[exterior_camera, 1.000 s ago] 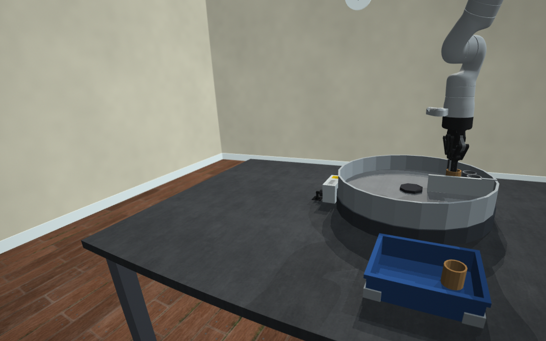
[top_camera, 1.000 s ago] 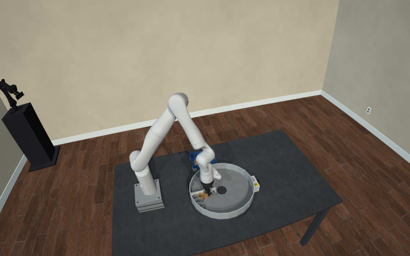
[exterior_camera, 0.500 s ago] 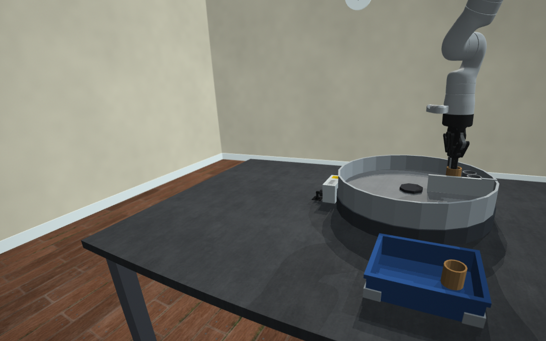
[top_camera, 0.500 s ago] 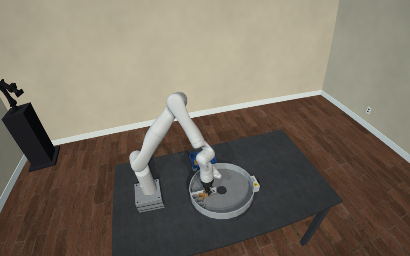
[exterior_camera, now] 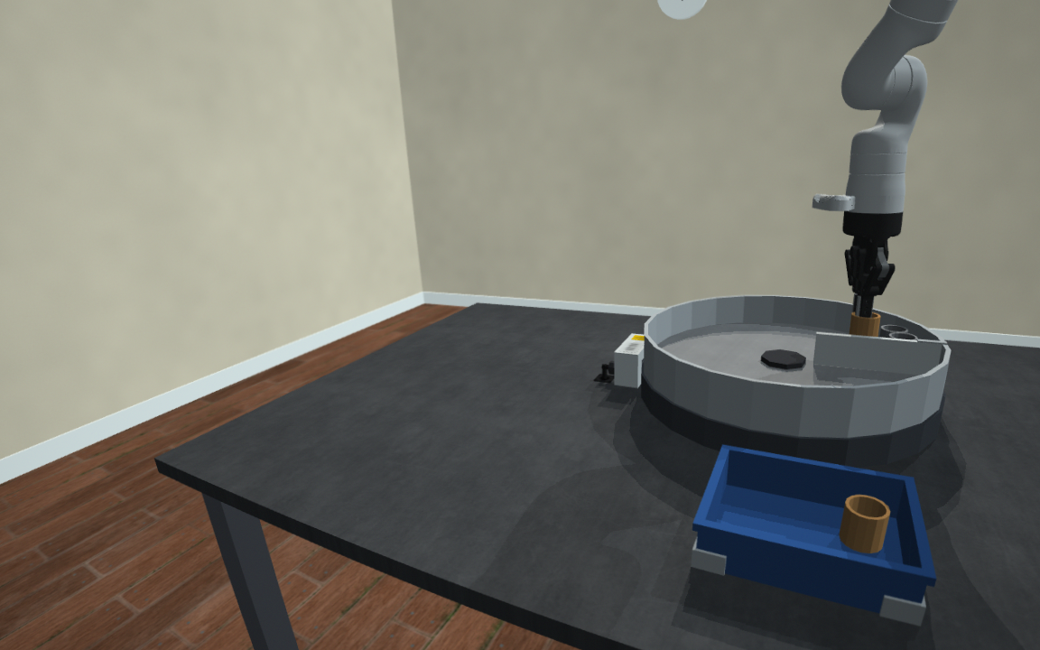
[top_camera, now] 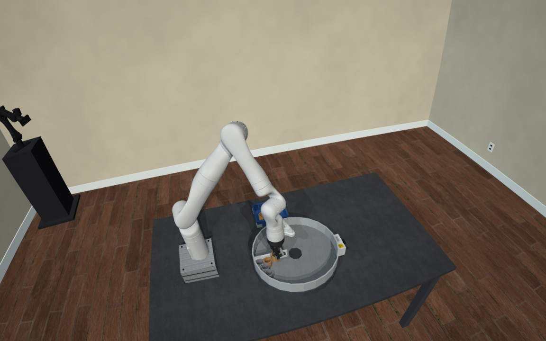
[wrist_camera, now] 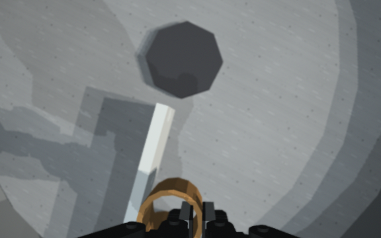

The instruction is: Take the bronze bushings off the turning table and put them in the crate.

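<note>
My gripper is shut on the wall of a bronze bushing, one finger inside its bore. It holds the bushing upright, raised above the turning table, close beside the divider. Another bronze bushing stands on the turning table next to steel bushings; two steel rims show in the exterior view. One bronze bushing stands in the blue crate.
A raised wall rings the turning table. A pale upright divider runs inward toward the dark hub. A white box sits outside the ring. The crate stands beyond the ring.
</note>
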`<state>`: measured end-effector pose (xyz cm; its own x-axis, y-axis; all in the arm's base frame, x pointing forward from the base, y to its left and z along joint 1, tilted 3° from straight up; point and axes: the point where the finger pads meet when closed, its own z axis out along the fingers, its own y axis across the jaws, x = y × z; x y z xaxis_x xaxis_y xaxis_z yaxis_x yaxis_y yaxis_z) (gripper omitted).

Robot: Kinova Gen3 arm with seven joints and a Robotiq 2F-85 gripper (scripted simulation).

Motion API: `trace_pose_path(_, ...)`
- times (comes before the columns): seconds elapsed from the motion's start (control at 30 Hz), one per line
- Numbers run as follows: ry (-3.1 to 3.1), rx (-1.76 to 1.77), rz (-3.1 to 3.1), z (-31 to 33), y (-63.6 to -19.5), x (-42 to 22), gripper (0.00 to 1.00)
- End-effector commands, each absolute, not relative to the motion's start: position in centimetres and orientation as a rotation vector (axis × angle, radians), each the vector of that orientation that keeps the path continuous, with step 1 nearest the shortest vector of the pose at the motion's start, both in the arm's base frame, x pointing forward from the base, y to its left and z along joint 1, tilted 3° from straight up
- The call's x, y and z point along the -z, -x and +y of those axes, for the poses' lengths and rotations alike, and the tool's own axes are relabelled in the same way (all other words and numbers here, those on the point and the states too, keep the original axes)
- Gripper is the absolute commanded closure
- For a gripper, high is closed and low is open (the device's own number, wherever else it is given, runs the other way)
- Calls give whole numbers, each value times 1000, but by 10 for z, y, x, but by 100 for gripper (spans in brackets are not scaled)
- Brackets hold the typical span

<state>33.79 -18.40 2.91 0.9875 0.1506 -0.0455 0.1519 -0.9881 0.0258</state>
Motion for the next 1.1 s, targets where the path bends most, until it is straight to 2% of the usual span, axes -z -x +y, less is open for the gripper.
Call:
trace_pose_path(0.0,-3102,64,237,-184,-339,-30,100)
trace_pose_path(0.73,-3102,64,237,-184,-339,-37,100)
trace_pose_path(1.07,-3102,64,238,-183,-340,-62,100)
